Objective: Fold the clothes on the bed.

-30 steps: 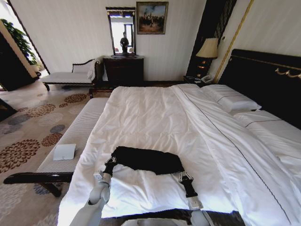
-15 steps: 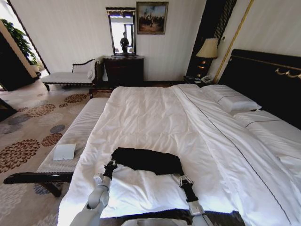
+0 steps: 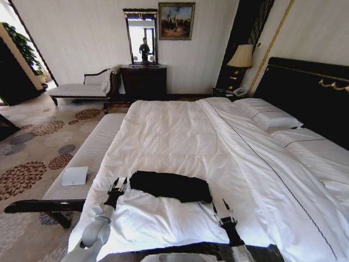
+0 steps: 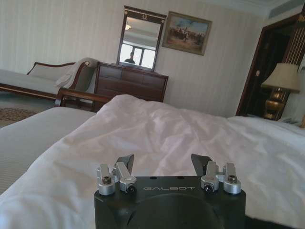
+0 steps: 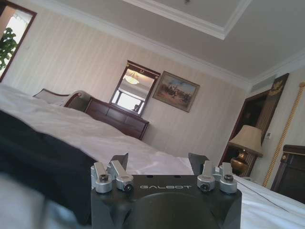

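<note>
- Striped pale walls close off a bedroom holding a large bed (image 3: 180,142) with a white duvet, white pillows and a tall dark wood headboard.
- Near the foot end of that duvet lies the black soft-fabric T-shirt (image 3: 170,186), bunched into a flat band; its lettering cannot be seen.
- Its long axis runs across the robot's view from left to right, the right end sitting slightly closer to the robot.
- Just off the shirt's left end is the left gripper (image 3: 116,184), its black fingers spread apart and holding nothing; in the left wrist view, the left gripper (image 4: 163,163) has only white duvet between its parted tips.
- Beyond the shirt's right end and nearer the robot, the right gripper (image 3: 224,205) is also spread and empty, clear of the cloth; in the right wrist view, the right gripper (image 5: 158,163) stands parted with the black fabric (image 5: 43,160) lying off to one side.
- Beside the bed on the robot's left runs a long pale upholstered bench (image 3: 87,158) with a small white flat object (image 3: 74,176) resting on it.
- Farther back stand a dark wood dresser (image 3: 143,82) under a mirror (image 3: 140,36), a framed painting (image 3: 176,21) and a bedside lamp (image 3: 241,57).
</note>
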You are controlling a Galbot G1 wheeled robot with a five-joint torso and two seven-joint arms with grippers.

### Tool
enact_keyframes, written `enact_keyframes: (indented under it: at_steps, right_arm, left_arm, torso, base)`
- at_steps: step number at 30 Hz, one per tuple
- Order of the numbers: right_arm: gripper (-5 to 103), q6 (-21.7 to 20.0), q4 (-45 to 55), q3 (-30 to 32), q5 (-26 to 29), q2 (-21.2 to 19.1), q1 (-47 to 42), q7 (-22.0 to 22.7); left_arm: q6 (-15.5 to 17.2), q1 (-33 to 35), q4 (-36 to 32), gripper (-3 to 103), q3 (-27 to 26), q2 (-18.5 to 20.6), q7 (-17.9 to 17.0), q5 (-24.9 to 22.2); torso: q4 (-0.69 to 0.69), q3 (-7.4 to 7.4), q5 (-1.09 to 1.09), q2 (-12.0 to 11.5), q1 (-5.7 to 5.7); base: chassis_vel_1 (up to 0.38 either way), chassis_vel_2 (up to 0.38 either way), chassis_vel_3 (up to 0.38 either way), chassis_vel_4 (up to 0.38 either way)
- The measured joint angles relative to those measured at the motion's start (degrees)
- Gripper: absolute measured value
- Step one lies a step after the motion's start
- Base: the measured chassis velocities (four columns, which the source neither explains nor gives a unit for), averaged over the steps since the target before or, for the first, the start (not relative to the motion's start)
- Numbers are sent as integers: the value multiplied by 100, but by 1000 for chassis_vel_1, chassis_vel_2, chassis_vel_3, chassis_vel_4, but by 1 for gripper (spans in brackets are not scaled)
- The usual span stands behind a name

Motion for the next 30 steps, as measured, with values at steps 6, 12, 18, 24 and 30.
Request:
enact_keyframes:
  at_steps: [6, 12, 18, 24, 30]
  right_arm:
    - [90, -539, 502, -140, 930, -164, -21, -112]
    - [99, -1448, 723, -548, 1731, -536, 713, -369]
    - [100, -2392, 844, -1087, 2652, -771, 1382, -528]
    - [100, -2689, 431, -1651, 2993, -606, 1762, -597]
    - [100, -2751, 66, -2016, 2925, -333, 1829, -714]
  left_arm:
    - [353, -421, -248, 86, 267, 192, -149, -238]
    - [824, -1383, 22, 100, 1529, 227, -382, -208]
    - [908, -1983, 498, 100, 2327, 323, -482, -287]
    - [1095, -2011, 701, 100, 2667, 214, -522, -606]
    - [1116, -2129, 1222, 100, 2680, -42, -578, -682]
  torso:
    - [-2, 0, 1, 0, 0]
    - [2, 1, 1, 0, 1]
    - [0, 2, 2, -1, 2]
    - [0, 1, 1, -1, 2]
    - [-1, 0, -1, -1, 1]
  base:
    - [0, 0, 0, 0]
    - [0, 0, 0, 0]
    - [0, 0, 0, 0]
    - [0, 0, 0, 0]
    - [0, 0, 0, 0]
